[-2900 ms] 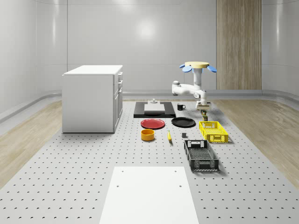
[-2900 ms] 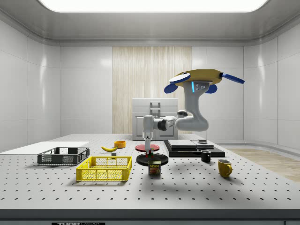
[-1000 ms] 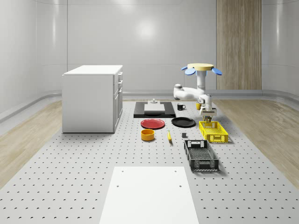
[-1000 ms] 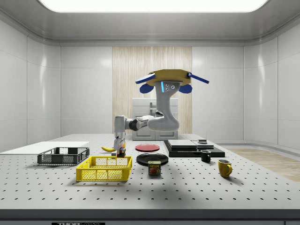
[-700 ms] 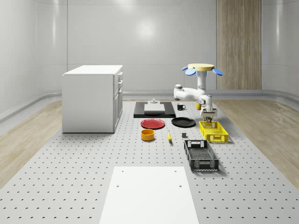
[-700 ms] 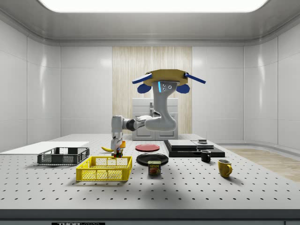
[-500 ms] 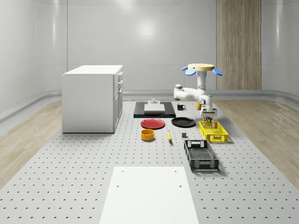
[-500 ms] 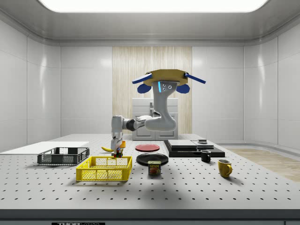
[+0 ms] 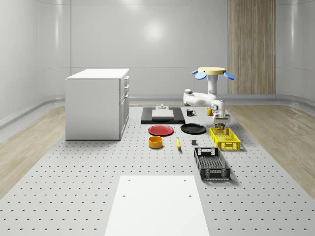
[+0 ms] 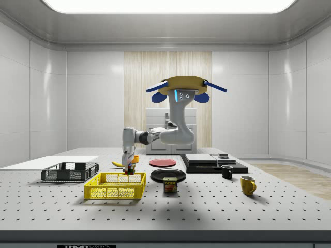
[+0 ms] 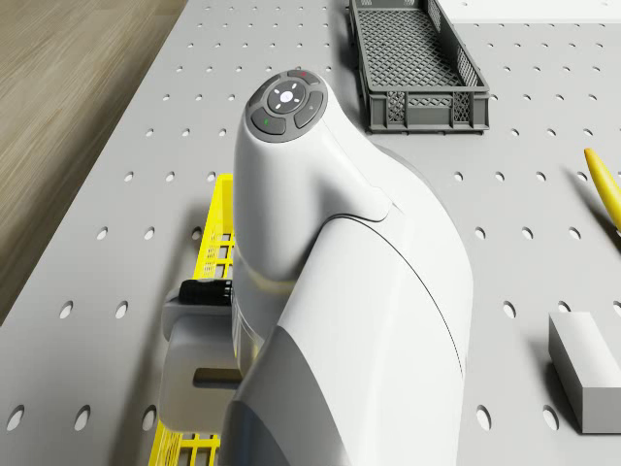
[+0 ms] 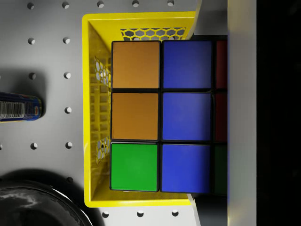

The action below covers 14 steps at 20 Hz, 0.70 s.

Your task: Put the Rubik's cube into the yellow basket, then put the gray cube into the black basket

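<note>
The Rubik's cube (image 12: pixel 160 115), with orange, blue and green tiles facing the wrist camera, hangs just over the far end of the yellow basket (image 12: pixel 96 113). My gripper (image 10: pixel 129 165) is shut on it, and one finger (image 12: pixel 242 113) lies along its side. The drone (image 9: pixel 212 73) hovers behind the yellow basket (image 9: pixel 225 139), with the arm reaching forward and down. The gray cube (image 9: pixel 194 143) lies on the table between the banana and the yellow basket, and in the drone view the gray cube (image 11: pixel 587 364) sits beside the arm. The black basket (image 9: pixel 211 163) stands nearer the whole-scene camera.
A black plate (image 9: pixel 193 129), red plate (image 9: pixel 161 130), orange bowl (image 9: pixel 155 142) and banana (image 9: pixel 178 143) lie toward the whole-scene view's left of the baskets. A can (image 10: pixel 170 185) stands beside the yellow basket. Two mugs (image 10: pixel 247 185) and a white cabinet (image 9: pixel 97 103) stand farther off.
Over the last seconds the drone and arm carried the Rubik's cube from near the black plate to above the yellow basket. In the last half second almost nothing moved.
</note>
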Tool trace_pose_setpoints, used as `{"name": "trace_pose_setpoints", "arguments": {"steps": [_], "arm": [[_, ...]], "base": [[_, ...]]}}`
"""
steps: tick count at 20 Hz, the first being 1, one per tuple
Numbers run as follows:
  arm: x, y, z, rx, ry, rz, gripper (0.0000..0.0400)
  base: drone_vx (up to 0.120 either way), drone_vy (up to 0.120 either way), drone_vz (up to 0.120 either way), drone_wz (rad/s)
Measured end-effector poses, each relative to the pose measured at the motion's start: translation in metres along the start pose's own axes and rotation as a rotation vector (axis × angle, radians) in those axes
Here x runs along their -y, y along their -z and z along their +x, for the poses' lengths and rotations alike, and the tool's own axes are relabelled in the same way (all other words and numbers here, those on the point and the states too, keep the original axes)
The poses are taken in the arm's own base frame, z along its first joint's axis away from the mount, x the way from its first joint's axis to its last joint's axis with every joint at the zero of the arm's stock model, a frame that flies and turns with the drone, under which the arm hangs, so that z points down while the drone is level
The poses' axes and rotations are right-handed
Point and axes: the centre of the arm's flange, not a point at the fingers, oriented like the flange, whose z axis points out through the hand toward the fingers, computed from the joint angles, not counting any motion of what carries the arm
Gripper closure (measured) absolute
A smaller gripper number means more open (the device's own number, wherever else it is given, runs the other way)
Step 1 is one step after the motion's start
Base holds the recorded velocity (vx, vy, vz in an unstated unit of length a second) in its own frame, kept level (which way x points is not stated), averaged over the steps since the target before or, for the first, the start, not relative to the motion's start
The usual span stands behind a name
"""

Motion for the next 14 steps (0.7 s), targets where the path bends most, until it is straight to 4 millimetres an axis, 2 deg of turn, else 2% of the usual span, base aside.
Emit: {"name": "trace_pose_setpoints", "arguments": {"steps": [14], "arm": [[0.004,-0.049,-0.004,0.000,-0.006,0.000,0.0115]], "base": [[0.000,0.000,0.000,0.000]]}}
